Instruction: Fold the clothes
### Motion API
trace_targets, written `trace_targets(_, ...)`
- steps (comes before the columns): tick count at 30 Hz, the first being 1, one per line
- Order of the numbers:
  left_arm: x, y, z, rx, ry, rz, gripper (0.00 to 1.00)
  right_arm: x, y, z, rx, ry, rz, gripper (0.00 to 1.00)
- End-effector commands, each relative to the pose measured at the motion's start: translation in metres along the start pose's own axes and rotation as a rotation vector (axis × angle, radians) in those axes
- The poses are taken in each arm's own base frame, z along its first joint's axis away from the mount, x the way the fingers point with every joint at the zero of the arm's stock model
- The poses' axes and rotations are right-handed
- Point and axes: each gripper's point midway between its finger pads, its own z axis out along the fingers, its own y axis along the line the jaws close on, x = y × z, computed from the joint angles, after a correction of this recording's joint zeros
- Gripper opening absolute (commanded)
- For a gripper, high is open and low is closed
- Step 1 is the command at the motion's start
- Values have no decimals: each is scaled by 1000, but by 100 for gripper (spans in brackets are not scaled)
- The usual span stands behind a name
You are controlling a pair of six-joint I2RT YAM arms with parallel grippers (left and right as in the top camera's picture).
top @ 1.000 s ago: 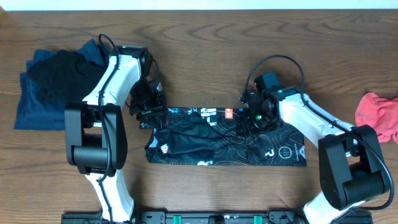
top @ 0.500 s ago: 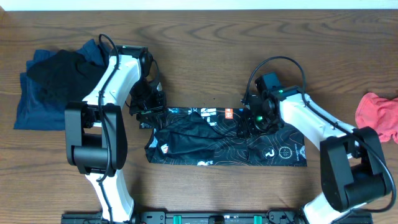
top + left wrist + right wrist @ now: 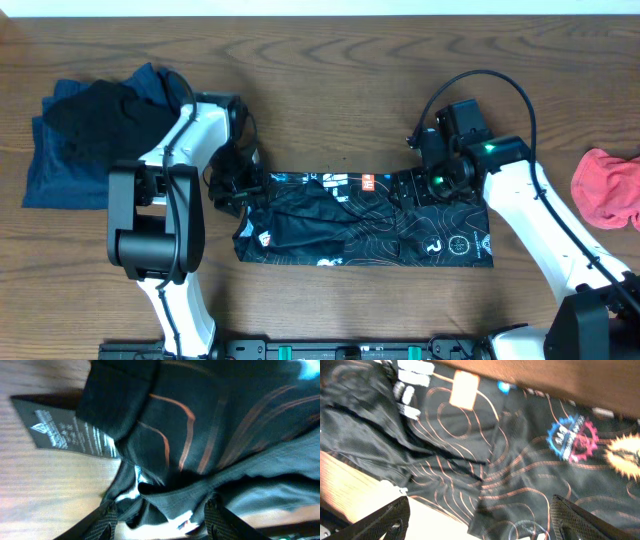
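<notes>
Wide apart, the right pincer (image 3: 480, 502) is held over the black shirt (image 3: 360, 225), nothing gripped; the left pincer (image 3: 161, 507) is parted too, a loose fold of the shirt's left end lying between its fingers. On the wooden worktop (image 3: 330, 80) the shirt is laid mid-way as a long folded strip. A pile of dark clothes (image 3: 85, 140) is seen far left, a red cloth (image 3: 608, 185) at the right edge, and a grey label (image 3: 65, 435) on the wood by the shirt's left end.
</notes>
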Motion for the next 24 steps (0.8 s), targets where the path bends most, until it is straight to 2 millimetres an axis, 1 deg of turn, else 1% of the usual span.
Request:
trace_targets(1,6,7,11,-15,12,23,58,-2,-13,-6,53,-12,13,88)
trace_targets(7,0,15,30,-35,-19,37,59,-2,-16,-7,55,-11,23,89)
trace_targets(12,8,16,40,-29,3,32,58,-1,-16,-7,55,-10,24,89)
trace_targets(13,9,13,41,-6,11,31,56,-2,-16,-7,55,-12,23,89)
trace_targets(16,12,-3,40,85,24,35,44,-2,-16,-7,55,-13,22,90)
trace_targets(19,13,-13,39,141,30,53,35,-2,-16,-7,55,-13,23,90)
trace_targets(23,13,-15,38,152,28,90,19,-3,-18,-7,69,-16,23,90)
trace_targets(24,13,-14,38,151,28,93,11,-3,-20,-7,78,-17,24,90)
